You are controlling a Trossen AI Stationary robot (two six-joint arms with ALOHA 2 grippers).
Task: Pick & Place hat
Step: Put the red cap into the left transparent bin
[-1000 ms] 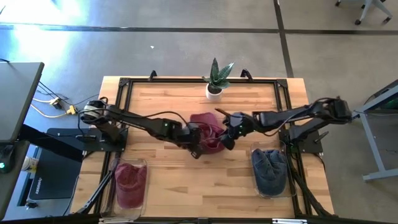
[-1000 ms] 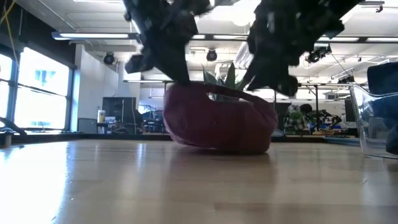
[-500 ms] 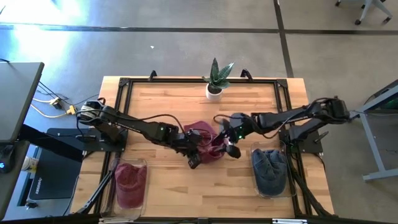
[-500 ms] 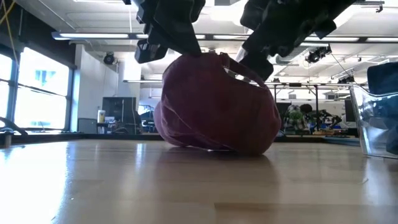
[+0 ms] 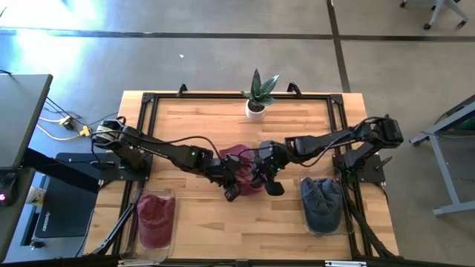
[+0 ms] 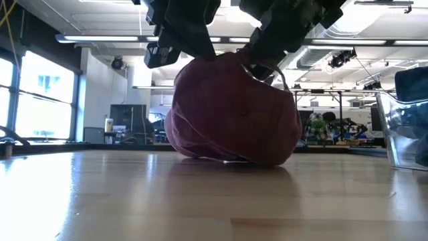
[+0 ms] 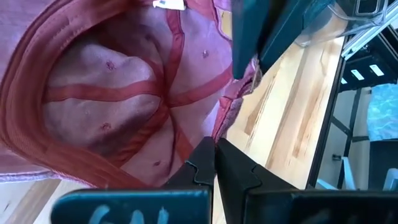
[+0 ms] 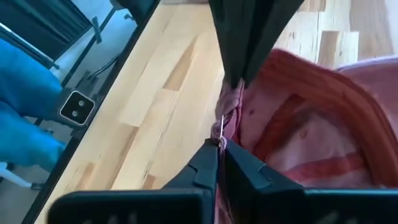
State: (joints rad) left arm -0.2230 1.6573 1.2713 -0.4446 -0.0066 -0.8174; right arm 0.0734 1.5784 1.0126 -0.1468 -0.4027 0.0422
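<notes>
A maroon cap sits mid-table with its opening up, so the left wrist view looks into its taped inside. In the low view its crown rests on the wood. My left gripper is shut at the cap's near-left rim. My right gripper is shut at the rim on the cap's right. The two grippers stand close together above the cap. My left gripper pinches the cap's rim between its two fingers, slanting down from the table's left. The cap hangs below the fingers with its crown on the table. My right gripper pinches a bunched stretch of the rim between its two fingers, slanting down from the right. The cloth gathers into folds at the fingers.
A clear bin with maroon caps stands at the near left. A clear bin with blue caps stands at the near right, its wall showing in the low view. A potted plant stands at the far edge.
Both grippers have drawn the rim up and toward each other. The cap has risen from a low open bowl into a taller bunched dome, with its crown still on the table. My right gripper has moved toward the table's left, and the cap has shifted slightly toward the near edge.
</notes>
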